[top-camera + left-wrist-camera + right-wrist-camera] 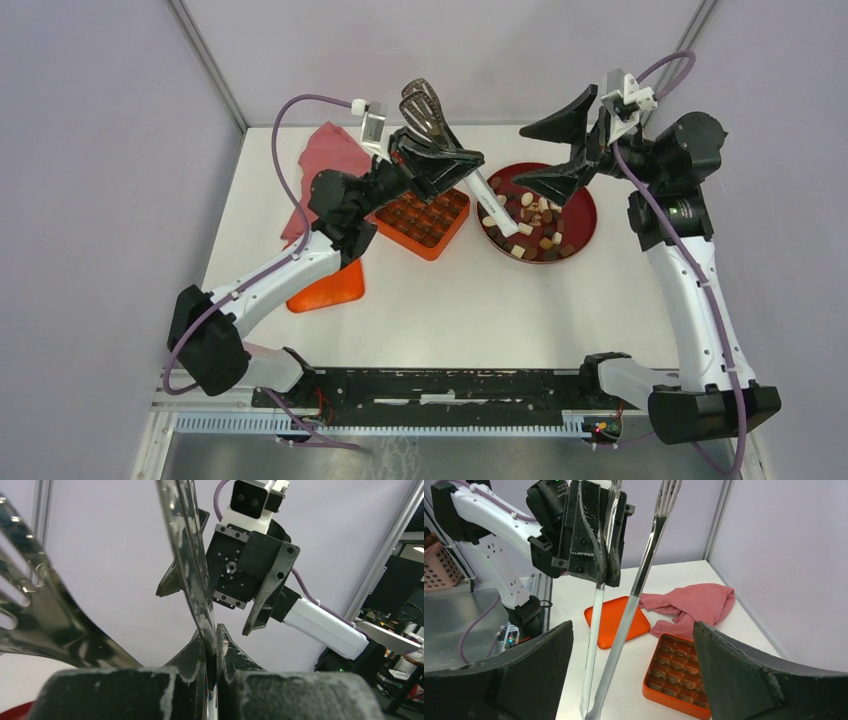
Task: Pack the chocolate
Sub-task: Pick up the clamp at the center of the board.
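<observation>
The left fingers (110, 695) pinch the tongs (428, 112), the right fingers (524, 675) spread wide beside them, so turn the raised tips downward before reaching for chocolate (535, 225) on the plate (590, 215) by the tabletop's far edge.

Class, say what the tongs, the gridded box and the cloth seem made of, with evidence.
Tongs: likely polished steel, mirror-like reflections. Gridded box: probably plastic or silicone, smooth even orange. Cloth: soft pink fabric, rumpled folds.

There is one orange gridded box (425, 220), one flat orange lid (330, 290), one pink cloth (325, 160) and one pair of metal tongs (430, 115). One dark red plate (588, 205) at one o'clock carries well over ten chocolate pieces (526, 229), too small to count exactly.
</observation>
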Motion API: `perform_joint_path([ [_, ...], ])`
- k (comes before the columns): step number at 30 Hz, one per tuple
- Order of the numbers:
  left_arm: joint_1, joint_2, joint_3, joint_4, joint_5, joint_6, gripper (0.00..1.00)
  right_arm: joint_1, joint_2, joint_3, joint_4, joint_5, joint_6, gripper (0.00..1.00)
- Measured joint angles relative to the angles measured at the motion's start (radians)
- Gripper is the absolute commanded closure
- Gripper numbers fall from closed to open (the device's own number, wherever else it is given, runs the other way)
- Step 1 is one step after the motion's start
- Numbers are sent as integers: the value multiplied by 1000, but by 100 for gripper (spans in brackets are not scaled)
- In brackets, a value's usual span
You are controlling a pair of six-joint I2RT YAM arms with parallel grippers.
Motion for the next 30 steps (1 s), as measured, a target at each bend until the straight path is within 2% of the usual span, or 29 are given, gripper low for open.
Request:
perform_joint_path([
  [5,4,-40,-42,39,-14,-6,98,31,-74,-127,153,-16,71,2],
  [8,4,-29,-42,112,2,-25,98,71,-123,-214,186,3,79,2],
  [12,3,-6,-42,193,36,-41,98,116,-137,-230,172,38,76,2],
  [21,-3,46,-25,260,74,-53,98,182,-100,-230,106,135,109,2],
  [24,-11,58,-18,270,78,-58,98,204,-75,-235,119,166,156,4],
  [30,-17,70,-17,300,76,-78,98,248,-40,-251,127,185,205,15],
])
